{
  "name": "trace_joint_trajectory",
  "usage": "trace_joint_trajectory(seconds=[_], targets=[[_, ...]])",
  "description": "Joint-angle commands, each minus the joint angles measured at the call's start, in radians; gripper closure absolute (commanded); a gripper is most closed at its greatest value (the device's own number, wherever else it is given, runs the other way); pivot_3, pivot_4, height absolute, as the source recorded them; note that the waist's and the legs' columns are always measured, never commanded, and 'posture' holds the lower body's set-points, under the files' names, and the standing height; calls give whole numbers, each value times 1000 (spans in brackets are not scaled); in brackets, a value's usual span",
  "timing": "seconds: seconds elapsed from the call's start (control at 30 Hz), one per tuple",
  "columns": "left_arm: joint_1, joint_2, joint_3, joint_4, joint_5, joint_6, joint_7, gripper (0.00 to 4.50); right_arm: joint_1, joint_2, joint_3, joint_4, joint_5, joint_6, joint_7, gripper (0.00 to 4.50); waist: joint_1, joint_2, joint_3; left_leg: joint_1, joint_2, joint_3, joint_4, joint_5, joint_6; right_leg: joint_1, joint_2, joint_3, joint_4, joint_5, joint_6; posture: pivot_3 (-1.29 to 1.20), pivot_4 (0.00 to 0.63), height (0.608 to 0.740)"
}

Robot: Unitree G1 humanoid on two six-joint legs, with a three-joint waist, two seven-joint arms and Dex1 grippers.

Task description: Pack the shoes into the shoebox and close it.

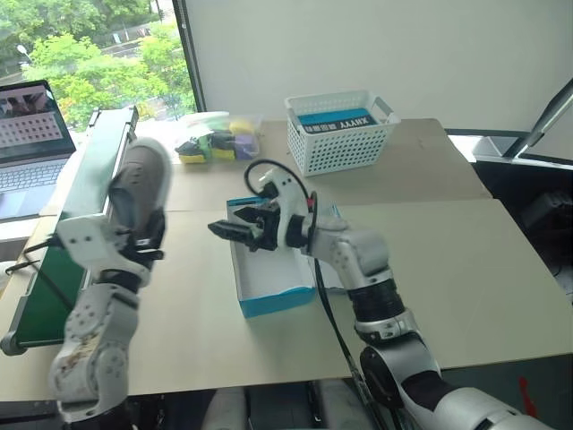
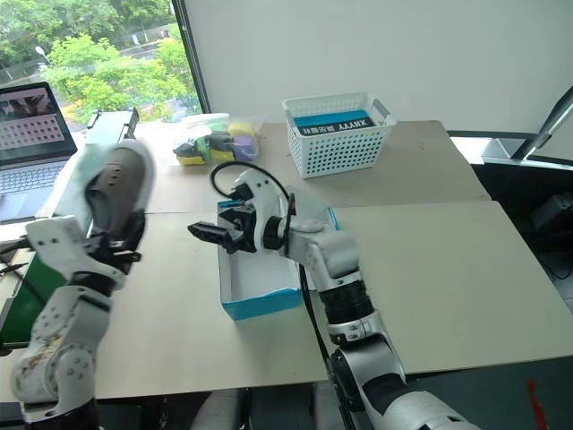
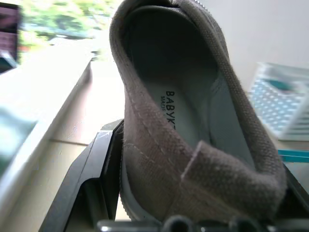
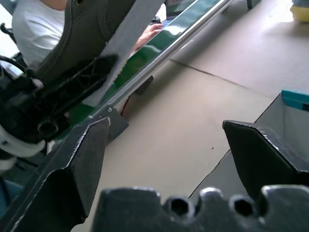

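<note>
Across tan cardboard-covered table [image 1: 448, 269], shoebox [image 1: 269, 291], window [image 1: 89, 54] behind

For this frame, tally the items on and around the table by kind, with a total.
Grey-brown sneaker, held up in the left gripper: 1
Blue shoebox, open: 1
White lattice basket: 1
Laptop: 1
Clear container of colourful items: 1
Green conveyor: 1
Total: 6
</note>
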Motion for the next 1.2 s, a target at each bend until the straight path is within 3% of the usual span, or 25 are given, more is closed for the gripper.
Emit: trace_joint_trajectory(seconds=[0.03, 0.3, 0.8, 0.83, 0.93, 1.13, 1.2], targets=[[-35, -20, -141, -95, -8, 23, -5, 1948, -105, 103, -175, 53, 165, 112, -98, 0, -1, 0, 0, 0, 0, 0, 0, 0, 0, 0, 0, 0, 0, 0, 0, 0, 150, 730], [-59, -26, -219, -90, -19, 39, -13, 1948, -184, 116, -311, 141, 328, 119, -224, 0, -17, 2, 1, 1, 2, 0, 0, 0, 0, 0, 3, 1, 0, 0, 0, 0, 150, 730], [-93, -20, -210, -60, -20, 54, -15, 1948, -154, 123, -270, 75, 503, 89, -340, 0, -20, 3, 2, -1, 2, 0, 0, 0, 0, 0, 3, 1, 0, 0, 0, 0, 150, 730], [-93, -20, -211, -60, -19, 54, -15, 1949, -151, 122, -269, 72, 509, 83, -346, 519, -20, 3, 2, -1, 2, 0, 0, 0, 0, 0, 3, 1, -1, 0, 0, 0, 150, 730], [-93, -17, -222, -57, -7, 57, -14, 1949, -147, 116, -265, 64, 532, 79, -360, 1321, -19, 3, 2, -1, 2, 0, 0, 0, 0, 0, 3, 1, -1, 0, 0, 0, 150, 730], [-92, 2, -243, -49, 24, 55, -19, 1949, -148, 108, -260, 56, 566, 78, -381, 3453, -20, 3, 2, -1, 2, 0, 0, 0, 0, 0, 3, 1, -1, 0, 0, 0, 150, 730], [-89, 6, -244, -44, 29, 48, -25, 1949, -143, 103, -242, 33, 565, 71, -360, 3952, -20, 3, 2, -1, 2, 0, 0, 0, 0, 0, 3, 1, -1, 0, 0, 0, 150, 730]])
